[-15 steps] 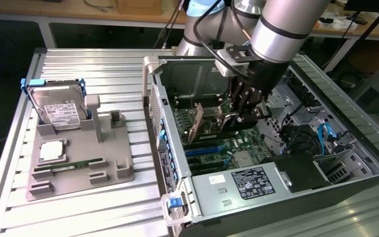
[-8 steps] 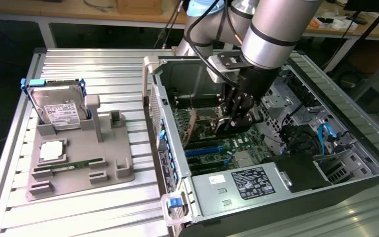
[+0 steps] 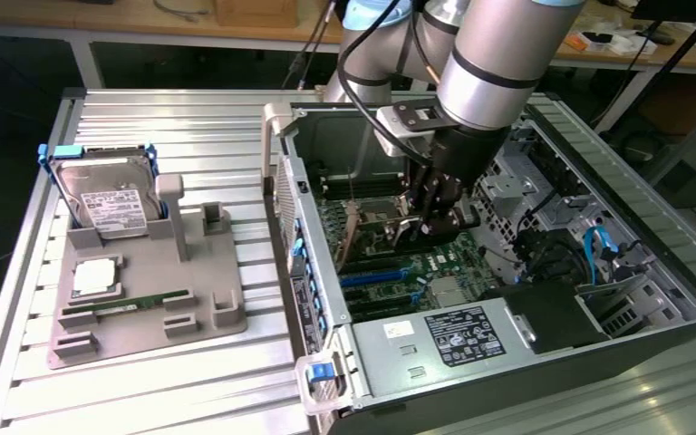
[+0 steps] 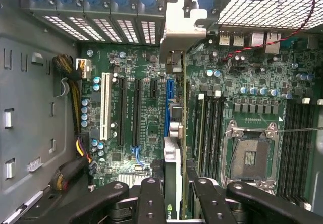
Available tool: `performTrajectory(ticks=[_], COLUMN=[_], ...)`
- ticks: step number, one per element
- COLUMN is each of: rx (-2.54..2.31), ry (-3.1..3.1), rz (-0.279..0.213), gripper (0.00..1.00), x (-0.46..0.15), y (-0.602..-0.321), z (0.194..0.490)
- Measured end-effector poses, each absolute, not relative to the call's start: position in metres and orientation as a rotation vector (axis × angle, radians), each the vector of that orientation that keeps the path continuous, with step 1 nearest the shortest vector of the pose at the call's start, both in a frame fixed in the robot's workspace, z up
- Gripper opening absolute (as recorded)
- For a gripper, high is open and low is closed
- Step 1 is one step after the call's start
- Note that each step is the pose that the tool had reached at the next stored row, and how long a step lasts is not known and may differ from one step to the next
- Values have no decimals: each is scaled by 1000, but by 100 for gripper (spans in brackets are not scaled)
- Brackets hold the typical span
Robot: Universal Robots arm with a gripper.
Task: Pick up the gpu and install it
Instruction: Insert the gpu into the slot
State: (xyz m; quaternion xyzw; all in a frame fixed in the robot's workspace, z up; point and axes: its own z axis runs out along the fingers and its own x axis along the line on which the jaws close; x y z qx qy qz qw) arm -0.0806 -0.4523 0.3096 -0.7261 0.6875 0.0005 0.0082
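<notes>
Gripping the gpu (image 4: 172, 171) edge-on between clenched fingers, the gripper (image 3: 422, 230) hangs inside the open computer case (image 3: 304, 213), mid-frame in the exterior view, with the card just above the motherboard (image 4: 132, 57) slots.

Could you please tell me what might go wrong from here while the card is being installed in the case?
1. The gpu, gripped edge-on by the gripper, hangs close to the blue slot. If it is slightly off, its connector edge may hit the motherboard instead.
2. Its silver bracket sits near the rear slot covers and might catch there.
</notes>
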Motion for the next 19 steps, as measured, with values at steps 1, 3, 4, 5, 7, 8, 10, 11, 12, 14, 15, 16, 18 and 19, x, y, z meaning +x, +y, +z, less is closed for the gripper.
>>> performTrajectory(ticks=[1,3,4,5,7,8,10,11,12,14,15,16,18,19], rx=[-2269,-2269,-2269,-2269,-2269,-2269,-2268,-2267,-2267,-2267,-2267,-2267,-2266,-2266], ry=[2149,2149,2149,2149,2149,2148,2147,2147,2146,2146,2146,2146,2146,2146], rz=[2,2,2,2,2,2,4,5,6,7,7,7,6,6], gripper=[27,27,27,27,27,27,27,27,27,27,27,27,27,27], x=[-81,-82,-83,-84,-84,-84,-85,-85,-85,-85,-85,-85,-86,-86], y=[-452,-452,-452,-452,-452,-452,-452,-452,-452,-452,-452,-452,-452,-452], z=[309,307,306,305,303,302,300,299,298,298,298,298,296,296])
